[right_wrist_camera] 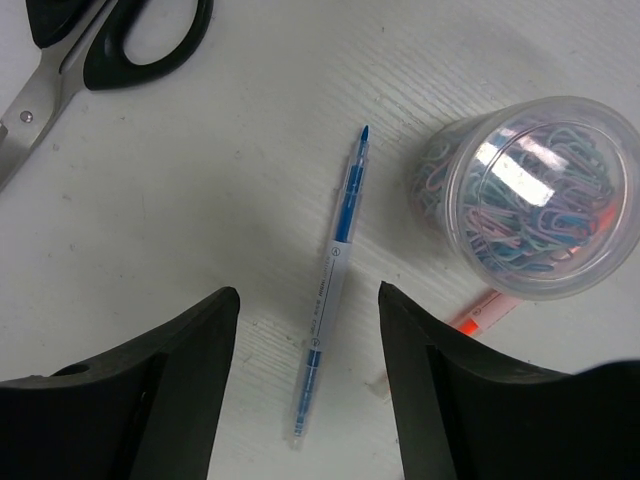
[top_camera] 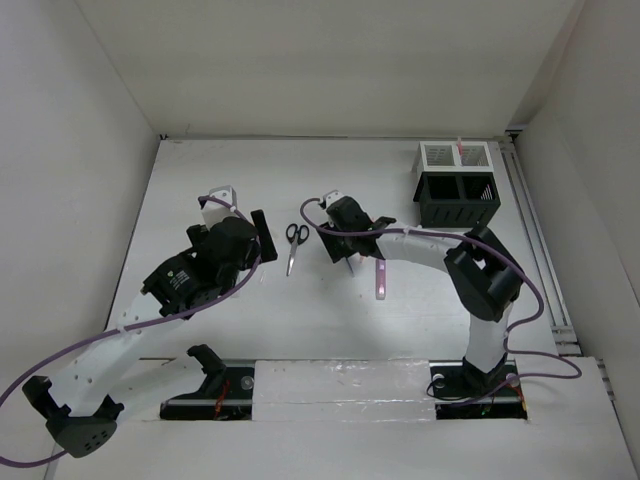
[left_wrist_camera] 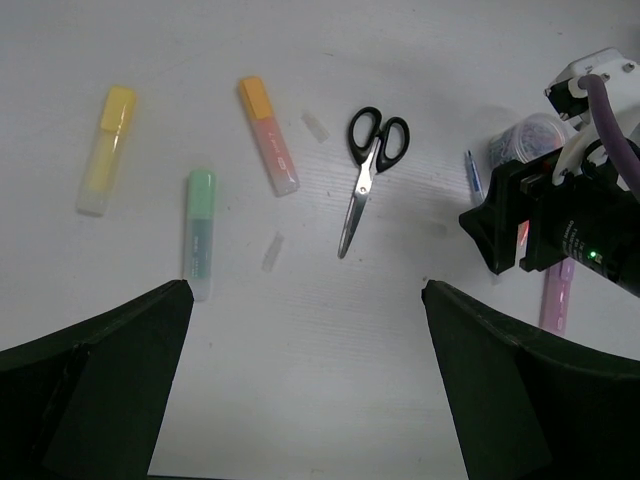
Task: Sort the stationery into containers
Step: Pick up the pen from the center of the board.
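Revealing blue pen (right_wrist_camera: pixel 335 270), paperclip jar (right_wrist_camera: pixel 540 195), hidden overhead

Black-handled scissors (left_wrist_camera: pixel 368 165) lie on the white desk (left_wrist_camera: pixel 320 390), right of a yellow highlighter (left_wrist_camera: pixel 105 150), a green highlighter (left_wrist_camera: pixel 198 235) and an orange highlighter (left_wrist_camera: pixel 268 135). The left gripper (left_wrist_camera: pixel 305 295) has its jaws spread wide in the near corners.

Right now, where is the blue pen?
In the right wrist view, the blue pen lies on the table, seen between that arm's fingers, with the paper-clip jar to its right and the scissors to its upper left.
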You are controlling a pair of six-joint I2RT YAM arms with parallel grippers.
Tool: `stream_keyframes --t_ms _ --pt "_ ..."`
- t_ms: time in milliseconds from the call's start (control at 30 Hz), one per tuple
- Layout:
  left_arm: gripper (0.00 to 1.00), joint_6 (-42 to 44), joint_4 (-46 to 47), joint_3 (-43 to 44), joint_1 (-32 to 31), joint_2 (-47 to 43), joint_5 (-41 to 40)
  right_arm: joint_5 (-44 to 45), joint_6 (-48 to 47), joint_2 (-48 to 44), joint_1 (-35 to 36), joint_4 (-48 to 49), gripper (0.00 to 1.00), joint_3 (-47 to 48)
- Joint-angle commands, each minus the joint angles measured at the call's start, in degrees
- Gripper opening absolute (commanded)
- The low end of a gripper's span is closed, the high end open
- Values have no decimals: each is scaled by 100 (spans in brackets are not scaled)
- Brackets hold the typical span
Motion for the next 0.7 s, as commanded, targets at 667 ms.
stream_keyframes --t_ms 667 --pt "100 46 62 24 11 -131 -109 -185 387 489 0 -177 35 32"
